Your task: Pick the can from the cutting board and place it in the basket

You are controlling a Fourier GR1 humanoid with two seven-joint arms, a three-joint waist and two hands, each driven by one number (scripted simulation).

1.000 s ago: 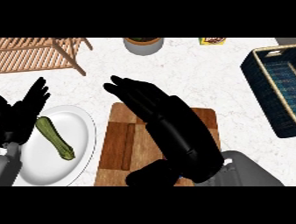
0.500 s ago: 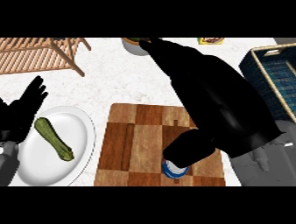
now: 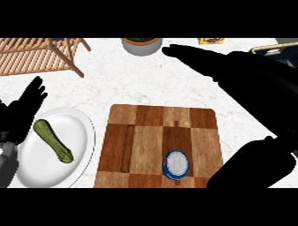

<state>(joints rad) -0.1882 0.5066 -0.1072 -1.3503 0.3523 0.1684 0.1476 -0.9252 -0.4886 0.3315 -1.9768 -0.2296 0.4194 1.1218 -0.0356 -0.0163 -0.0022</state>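
A can (image 3: 176, 164) with a white top and blue rim stands upright near the front edge of the wooden cutting board (image 3: 158, 128). My right hand (image 3: 243, 75) is high and close to the view, fingers straight and open, stretched out over the counter to the right of the board; its thumb (image 3: 252, 163) hangs just right of the can without touching it. The dark basket (image 3: 278, 48) shows only as a corner at the upper right, mostly hidden behind that hand. My left hand (image 3: 12, 112) rests open, fingers up, at the left edge.
A white plate (image 3: 80, 132) holding a green zucchini (image 3: 53, 140) lies left of the board. A wooden rack (image 3: 28, 55) stands at the back left, a grey pot (image 3: 141, 45) at the back middle, and a small packet (image 3: 211, 40) beside it.
My right hand has swung from over the board toward the right and back, uncovering the board and the can. The left hand, plate and zucchini have stayed put.
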